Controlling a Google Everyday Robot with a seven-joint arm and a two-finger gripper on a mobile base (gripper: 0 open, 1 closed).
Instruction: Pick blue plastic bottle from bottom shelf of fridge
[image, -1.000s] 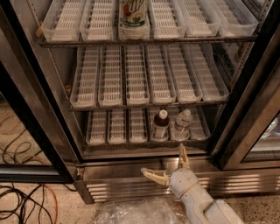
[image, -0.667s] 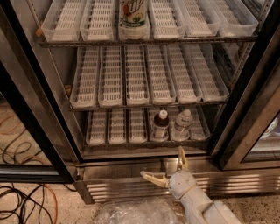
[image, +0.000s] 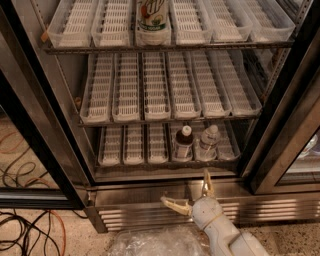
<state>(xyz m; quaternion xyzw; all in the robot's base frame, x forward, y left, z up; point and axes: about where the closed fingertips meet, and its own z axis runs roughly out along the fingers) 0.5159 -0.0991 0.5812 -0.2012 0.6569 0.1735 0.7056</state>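
**Open gripper in front of the fridge, bottle on the lowest rack**

The fridge stood with its door open, and I could see three racks of white slotted trays inside. The dark bottle was on the bottom shelf. It stood upright at the front of a tray right of the middle, and its white cap and pale label faced out. Just beside it on the right was a clear bottle, also upright. The two were close enough that I could not tell whether they touched. The trays to the left of the dark bottle held nothing I could see.

The gripper was low, outside the cabinet, in front of the steel ledge above the base grille. It was below the dark bottle and touched nothing. Its two tan fingers were spread wide, one pointing left and the other up toward the shelf, with nothing between them. The pale arm ran down to the lower right.

On the top rack stood a drink container with a green-and-red label. Crinkled clear plastic lay on the floor by the arm, and cables trailed across the floor at the left.
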